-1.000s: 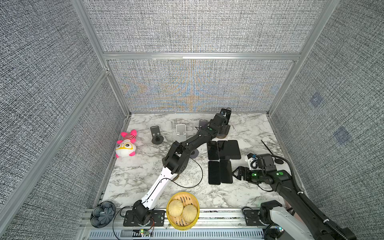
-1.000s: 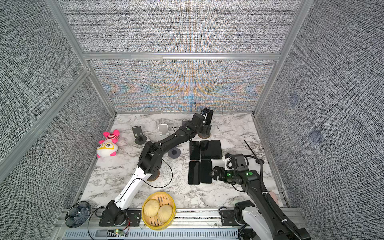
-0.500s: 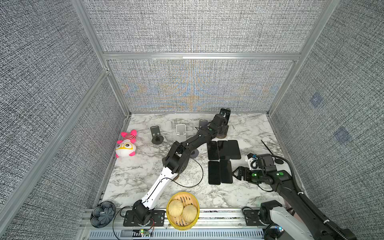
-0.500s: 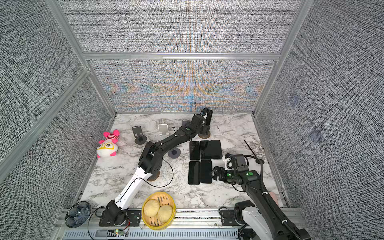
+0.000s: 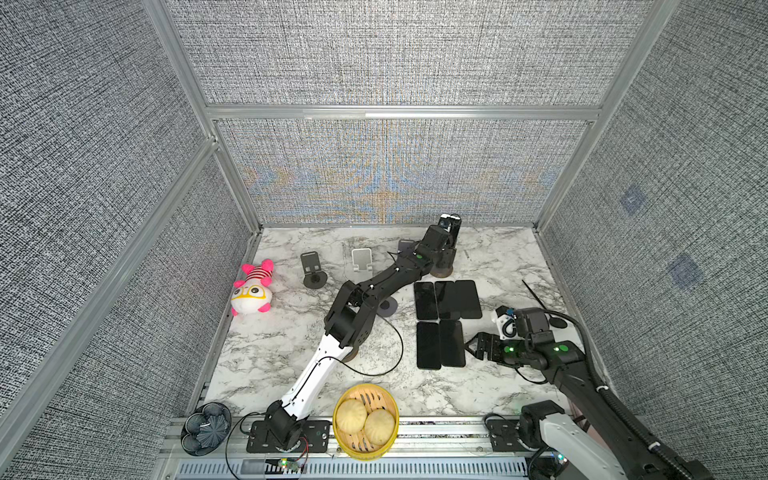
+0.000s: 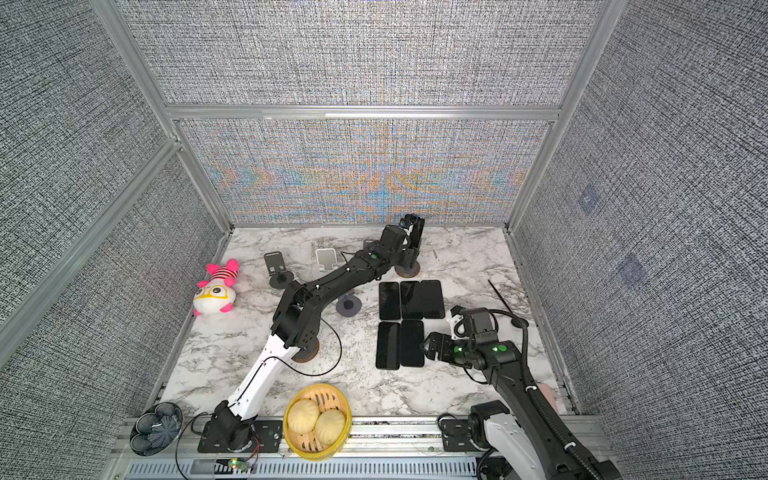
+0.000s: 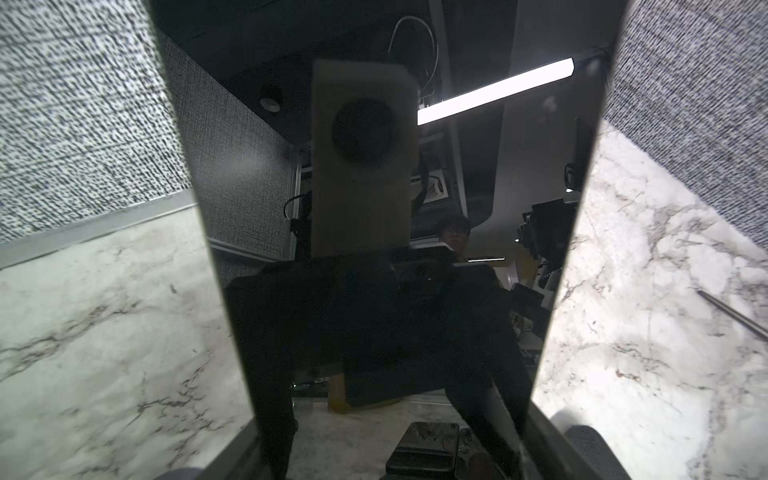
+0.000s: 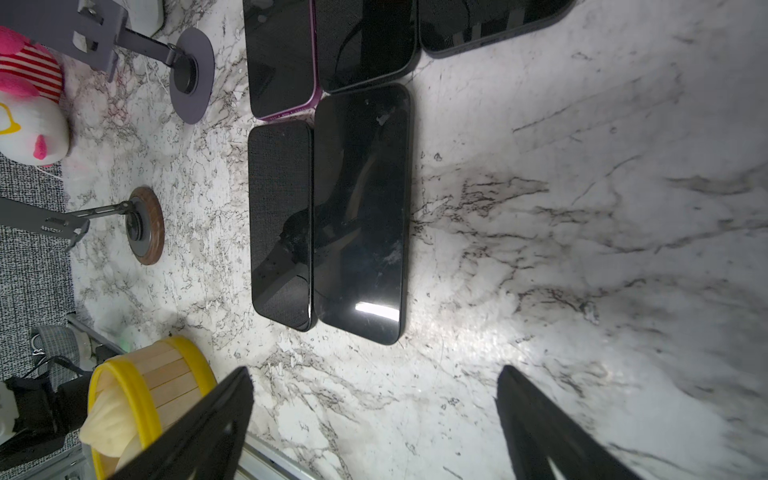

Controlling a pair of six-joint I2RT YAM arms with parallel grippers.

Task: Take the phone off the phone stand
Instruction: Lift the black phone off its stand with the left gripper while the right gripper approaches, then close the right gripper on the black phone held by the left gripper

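Several things are sitting well to the left of the action: a plush toy (image 5: 251, 291) is lying near the left edge of the desk (image 5: 291, 357), and a black stand (image 5: 311, 266) and a silver stand (image 5: 361, 259) are standing empty toward the back wall. Past them, the left arm is lying nearly straight across the desk. The left end effector (image 5: 449, 237) is gripping the phone (image 5: 453, 224), which is resting upright on the round-based phone stand (image 5: 441, 272) at the back right. In the left wrist view the phone's dark screen (image 7: 386, 249) is filling the space between the jaws, which are narrowed onto its two long edges with no gap showing. The grasp looks made, so the lift is likely the step in hand. Doing it well probably means drawing the phone up along its own tilt until its lower edge is clearing whatever lip is cradling it, and only then pulling away. A sideways tug is likely to drag or topple the light stand. Keeping the squeeze even should stop the slick glass from twisting. In front of the stand, five phones (image 5: 446, 299) are lying flat in two rows, and the spot beside the shorter row seems a sensible place to set this one down. At the far right, the right end effector (image 8: 374, 370) is hovering wide open over bare marble, holding nothing.
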